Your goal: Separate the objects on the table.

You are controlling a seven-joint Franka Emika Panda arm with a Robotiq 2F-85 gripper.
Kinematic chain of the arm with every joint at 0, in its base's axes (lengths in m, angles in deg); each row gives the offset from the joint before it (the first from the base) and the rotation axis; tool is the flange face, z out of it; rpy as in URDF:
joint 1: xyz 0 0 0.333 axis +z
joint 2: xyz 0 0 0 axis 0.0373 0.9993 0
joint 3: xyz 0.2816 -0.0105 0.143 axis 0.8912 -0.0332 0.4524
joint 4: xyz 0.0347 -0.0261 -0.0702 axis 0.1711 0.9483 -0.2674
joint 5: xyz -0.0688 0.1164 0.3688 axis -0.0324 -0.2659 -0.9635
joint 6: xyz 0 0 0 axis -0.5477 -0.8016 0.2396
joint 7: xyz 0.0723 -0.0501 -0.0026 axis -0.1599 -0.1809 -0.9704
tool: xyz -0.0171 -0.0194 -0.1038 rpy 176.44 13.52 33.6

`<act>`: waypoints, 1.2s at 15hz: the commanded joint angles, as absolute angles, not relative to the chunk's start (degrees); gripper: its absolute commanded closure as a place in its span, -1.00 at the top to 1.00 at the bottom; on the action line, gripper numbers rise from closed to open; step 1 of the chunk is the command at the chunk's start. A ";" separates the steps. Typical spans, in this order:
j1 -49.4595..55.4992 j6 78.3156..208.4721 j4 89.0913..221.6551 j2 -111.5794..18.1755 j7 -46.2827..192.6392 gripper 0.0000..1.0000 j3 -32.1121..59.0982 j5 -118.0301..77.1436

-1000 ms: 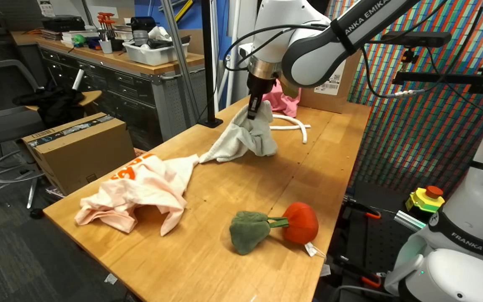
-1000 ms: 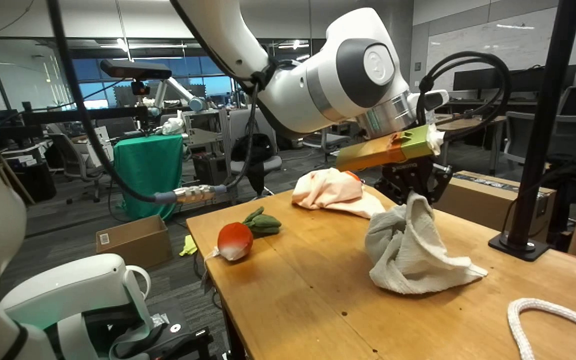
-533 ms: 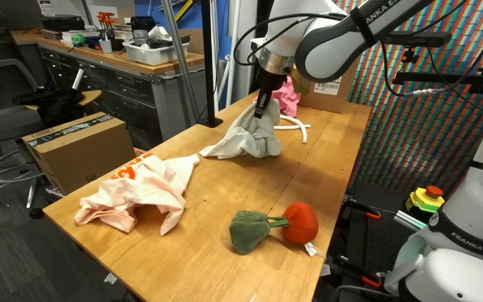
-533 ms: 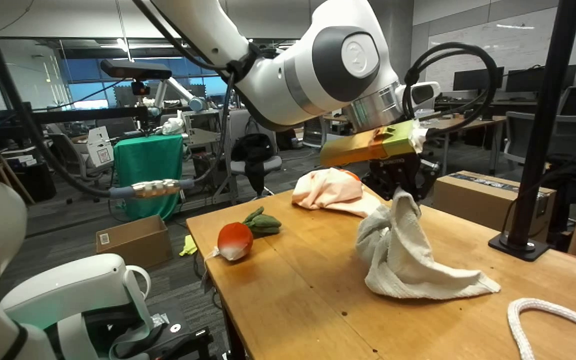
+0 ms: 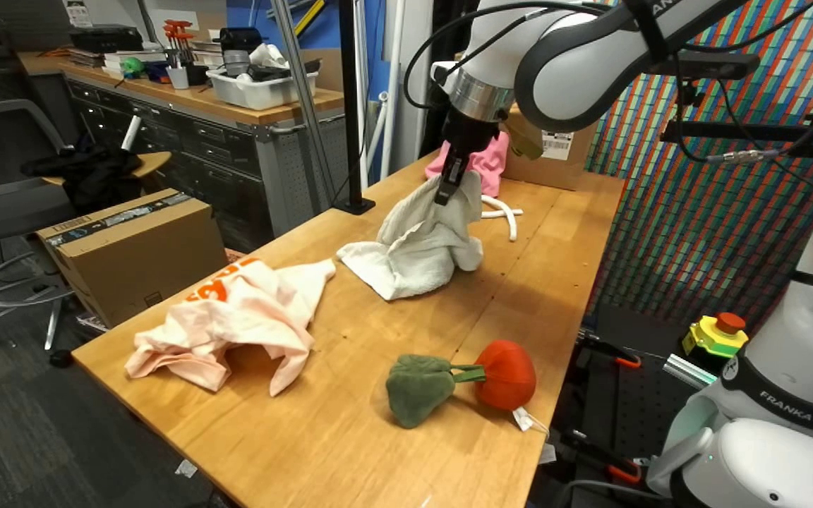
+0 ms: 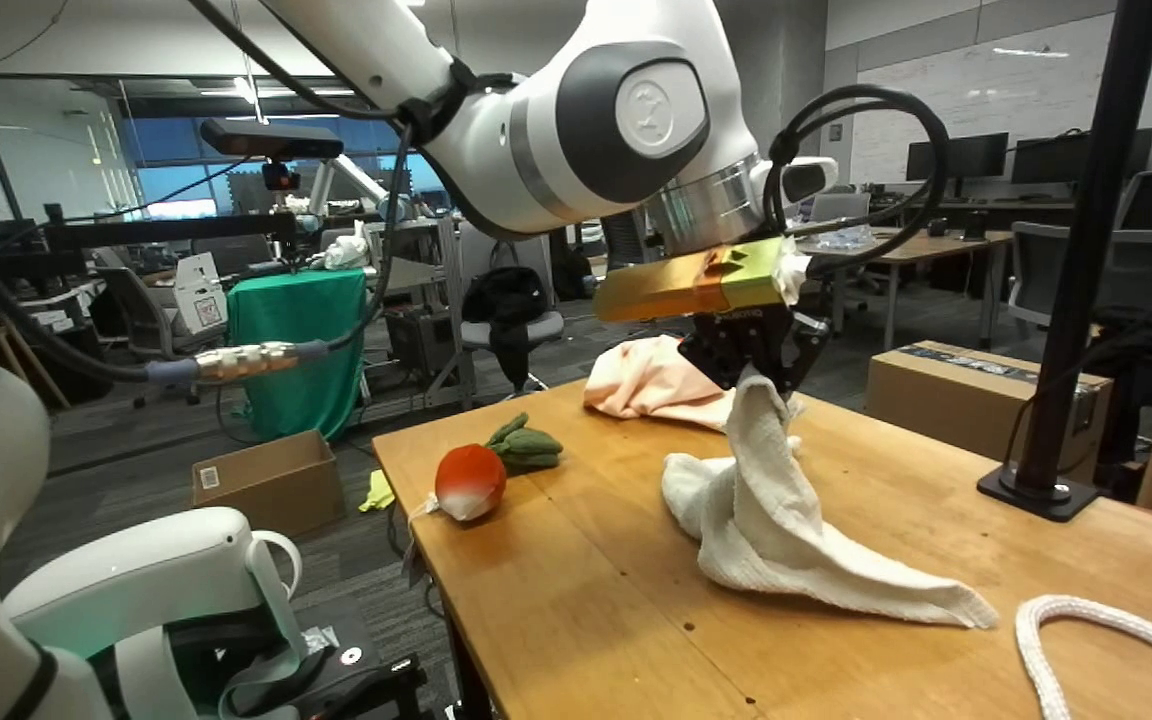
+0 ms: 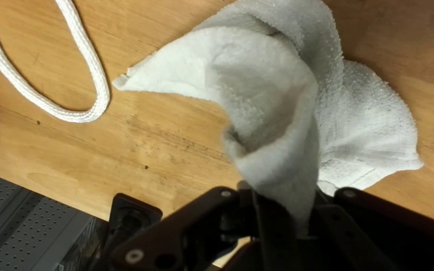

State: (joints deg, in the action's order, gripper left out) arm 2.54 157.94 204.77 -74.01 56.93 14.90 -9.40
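Toy (image 6: pixel 484 475) by table edge (image 5: pixel 530 458), room inward

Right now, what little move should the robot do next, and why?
I'd probably slide the gripper a little away from the peach cloth. It's shut on the top of the white cloth, whose lower folds rest on the table, and one corner lies close to the peach cloth in an exterior view, so more space may help separate them.
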 commanded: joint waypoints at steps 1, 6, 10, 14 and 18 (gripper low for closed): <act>3.55 159.26 209.13 -79.26 52.89 -0.93 14.69 -13.14; 4.12 159.28 213.22 -84.16 51.17 -0.93 13.84 -16.61; 3.95 159.39 215.27 -86.00 51.13 -0.92 12.81 -17.40; 2.60 159.37 215.23 -84.71 52.50 -0.93 12.42 -16.30; 2.78 159.12 214.79 -82.34 50.94 -0.93 10.50 -18.19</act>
State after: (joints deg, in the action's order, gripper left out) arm 2.40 157.96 214.97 -83.83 53.03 12.08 -15.77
